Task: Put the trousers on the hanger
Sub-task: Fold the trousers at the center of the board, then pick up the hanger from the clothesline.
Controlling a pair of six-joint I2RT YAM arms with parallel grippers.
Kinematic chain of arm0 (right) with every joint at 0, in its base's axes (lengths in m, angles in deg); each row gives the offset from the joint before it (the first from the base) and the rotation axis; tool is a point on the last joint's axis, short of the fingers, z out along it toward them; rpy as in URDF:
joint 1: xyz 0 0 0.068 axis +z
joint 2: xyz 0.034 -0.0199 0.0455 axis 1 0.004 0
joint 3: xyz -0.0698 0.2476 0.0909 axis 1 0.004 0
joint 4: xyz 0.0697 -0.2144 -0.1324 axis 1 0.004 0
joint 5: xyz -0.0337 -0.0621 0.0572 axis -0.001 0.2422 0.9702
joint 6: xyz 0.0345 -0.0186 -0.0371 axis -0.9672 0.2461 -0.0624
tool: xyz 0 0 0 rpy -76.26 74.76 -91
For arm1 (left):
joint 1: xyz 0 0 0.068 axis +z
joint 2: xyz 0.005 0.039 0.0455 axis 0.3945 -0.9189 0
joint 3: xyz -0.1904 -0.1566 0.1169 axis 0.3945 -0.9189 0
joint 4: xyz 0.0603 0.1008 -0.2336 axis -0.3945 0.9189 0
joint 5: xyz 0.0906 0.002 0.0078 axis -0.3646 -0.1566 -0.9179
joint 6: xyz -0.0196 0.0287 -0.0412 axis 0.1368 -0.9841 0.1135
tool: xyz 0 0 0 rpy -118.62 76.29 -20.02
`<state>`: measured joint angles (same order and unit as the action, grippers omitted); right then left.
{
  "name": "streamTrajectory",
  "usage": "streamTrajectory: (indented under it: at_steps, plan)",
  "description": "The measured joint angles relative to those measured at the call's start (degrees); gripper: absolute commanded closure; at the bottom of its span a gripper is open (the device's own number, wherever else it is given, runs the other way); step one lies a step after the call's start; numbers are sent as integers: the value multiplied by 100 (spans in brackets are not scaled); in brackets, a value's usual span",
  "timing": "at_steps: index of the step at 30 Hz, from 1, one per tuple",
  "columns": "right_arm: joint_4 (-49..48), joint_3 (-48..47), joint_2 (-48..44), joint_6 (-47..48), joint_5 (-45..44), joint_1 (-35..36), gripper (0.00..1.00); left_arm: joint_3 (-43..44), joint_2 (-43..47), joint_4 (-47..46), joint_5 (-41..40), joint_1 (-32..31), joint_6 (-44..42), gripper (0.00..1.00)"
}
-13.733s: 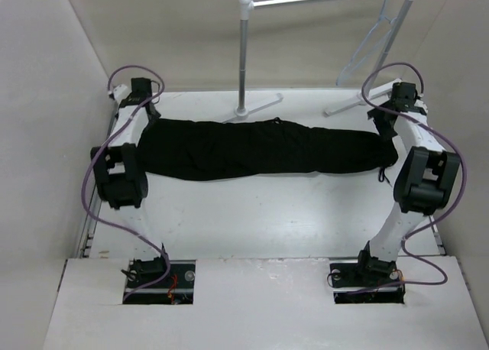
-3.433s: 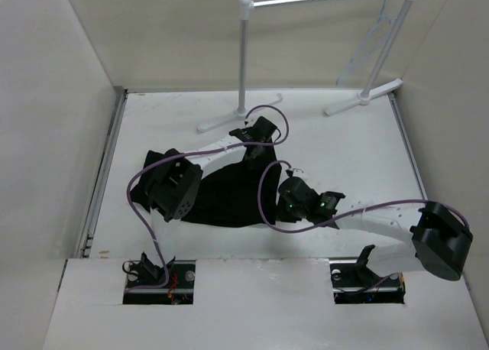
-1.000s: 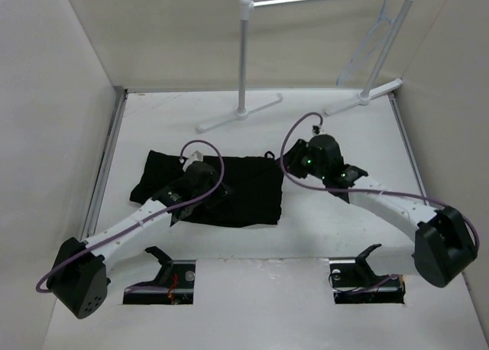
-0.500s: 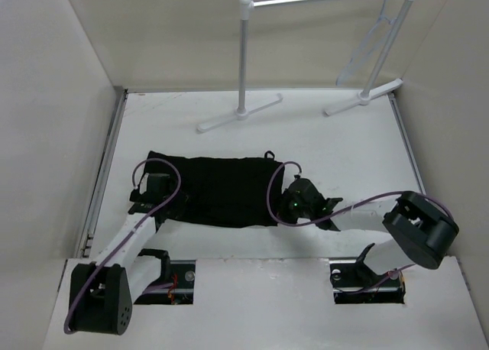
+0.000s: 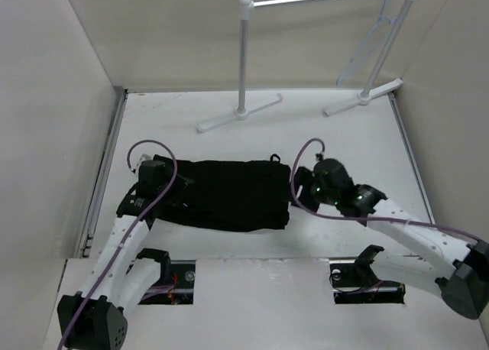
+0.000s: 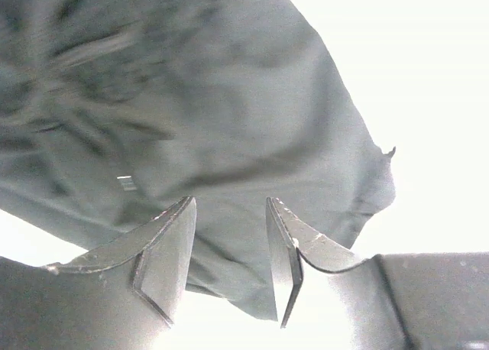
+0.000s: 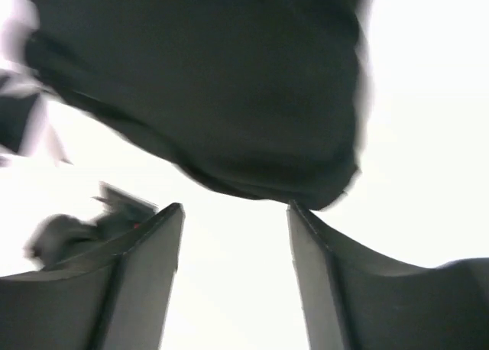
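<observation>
White table point(image 5: 344, 136) fills the floor of the shot, and the white garment rack point(image 5: 243, 59) stands along its far edge. The trousers point(image 5: 229, 193) lie folded into a dark rectangle, left of centre and near the arms. The left gripper point(image 6: 229, 212) hovers over their left end, fingers spread, nothing between them. The right gripper point(image 7: 235, 212) sits just beside the right edge, jaws parted too, gripping nothing. The hanger point(image 5: 372, 43) hangs off the rack's right end, well apart from the trousers.
</observation>
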<state>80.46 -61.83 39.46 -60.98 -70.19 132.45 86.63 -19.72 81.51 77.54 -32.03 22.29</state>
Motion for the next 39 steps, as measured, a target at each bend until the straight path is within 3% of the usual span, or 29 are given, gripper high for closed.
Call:
streamTrajectory:
  at_steps: [2, 3, 4, 6, 7, 8, 11, 15, 20, 27, 32, 39]
  plan:
    - [439, -678, -269, 337, 20, -413, 28, 297, -46, 24, -107, -177, -96, 63]
    - [575, -1058, -337, 531, 48, -702, 33, 431, -94, 15, -179, -299, -149, 64]
    - [656, -1447, -354, 734, 92, -1034, 42, 553, -168, 13, -267, -448, -208, 67]
    - [682, -2369, -240, 1132, 214, -1912, 81, 758, -365, -31, -442, -802, -339, 72]
    - [645, -2785, -120, 1307, 284, -2319, 93, 831, -474, -74, -511, -992, -398, 75]
    - [540, -3224, 57, 1447, 367, -2736, 96, 890, -584, -127, -577, -1185, -455, 79]
    - [264, -4385, 767, 1744, 560, -3687, 89, 957, -855, -293, -695, -1657, -581, 86]
    - [24, -5683, 2013, 2000, 656, -4374, 54, 962, -1106, -466, -796, -2068, -647, 86]
    - [4, -6813, 3530, 2159, 874, -4771, 49, 955, -1156, -586, -852, -2260, -682, 76]
    - [149, -8048, 4896, 2203, 1329, -4833, 55, 953, -1158, -682, -855, -2258, -686, 75]
    - [101, -8170, 5099, 2190, 1655, -4824, 85, 951, -1237, -688, -855, -2247, -684, 74]
    - [15, -8303, 5119, 2179, 1947, -4822, 93, 951, -1405, -693, -870, -2223, -680, 69]
